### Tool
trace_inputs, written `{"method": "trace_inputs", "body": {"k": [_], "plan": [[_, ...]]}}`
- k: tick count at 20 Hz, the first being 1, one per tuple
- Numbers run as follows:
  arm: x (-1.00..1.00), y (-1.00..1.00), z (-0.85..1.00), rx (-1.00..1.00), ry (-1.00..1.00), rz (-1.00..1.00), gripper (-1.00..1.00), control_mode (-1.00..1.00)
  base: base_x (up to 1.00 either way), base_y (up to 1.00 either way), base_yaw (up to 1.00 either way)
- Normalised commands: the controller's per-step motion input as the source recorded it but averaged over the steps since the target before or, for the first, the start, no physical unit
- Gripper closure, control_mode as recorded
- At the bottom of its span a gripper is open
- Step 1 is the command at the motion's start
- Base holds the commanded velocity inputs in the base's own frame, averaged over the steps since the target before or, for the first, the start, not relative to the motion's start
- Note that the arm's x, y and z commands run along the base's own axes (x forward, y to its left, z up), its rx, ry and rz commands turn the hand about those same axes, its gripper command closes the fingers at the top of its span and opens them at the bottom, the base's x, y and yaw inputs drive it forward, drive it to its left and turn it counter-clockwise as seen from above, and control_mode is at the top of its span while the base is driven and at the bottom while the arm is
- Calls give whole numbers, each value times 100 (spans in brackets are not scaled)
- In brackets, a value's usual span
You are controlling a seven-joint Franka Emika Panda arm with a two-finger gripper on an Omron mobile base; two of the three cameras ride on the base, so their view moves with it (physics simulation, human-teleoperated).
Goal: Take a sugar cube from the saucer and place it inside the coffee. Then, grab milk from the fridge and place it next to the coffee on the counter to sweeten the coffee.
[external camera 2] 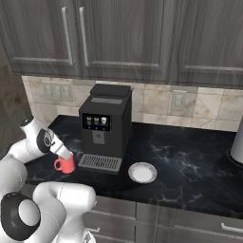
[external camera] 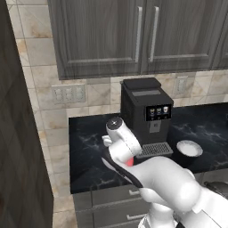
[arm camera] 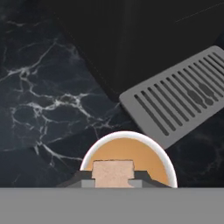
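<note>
Red mug [external camera 2: 65, 164] stands on black marbled worktop [external camera 2: 190, 156], just left of coffee machine [external camera 2: 105, 124] drip grate [arm camera: 175, 109]; brown coffee [arm camera: 127, 153] fills it. Gripper [arm camera: 113, 178] hangs directly above mug mouth, closed on tan sugar cube [arm camera: 113, 173]. White saucer [external camera 2: 142, 172] sits right of grate; contents too small to make out. In left base view, arm hides most of mug, red sliver showing. Gripper fingertips mostly cut off at hand view's bottom.

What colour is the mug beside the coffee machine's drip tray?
Red mug, clearest in the right base view.
</note>
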Motion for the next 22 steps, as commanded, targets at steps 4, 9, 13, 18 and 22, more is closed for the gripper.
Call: {"method": "trace_inputs", "body": {"k": [4, 9, 13, 18, 22], "plan": [[0, 0, 0, 0, -1, -6, -100, -100, 0, 0, 0], [0, 0, 0, 0, -2, -6, -100, -100, 0, 0, 0], [-16, 0, 4, 0, -5, -5, -100, -100, 0, 0, 0], [-21, 0, 18, 0, -8, -5, -100, -100, 0, 0, 0], [-34, 2, 55, -2, -13, -1, -100, -100, 0, 0, 0]]}}
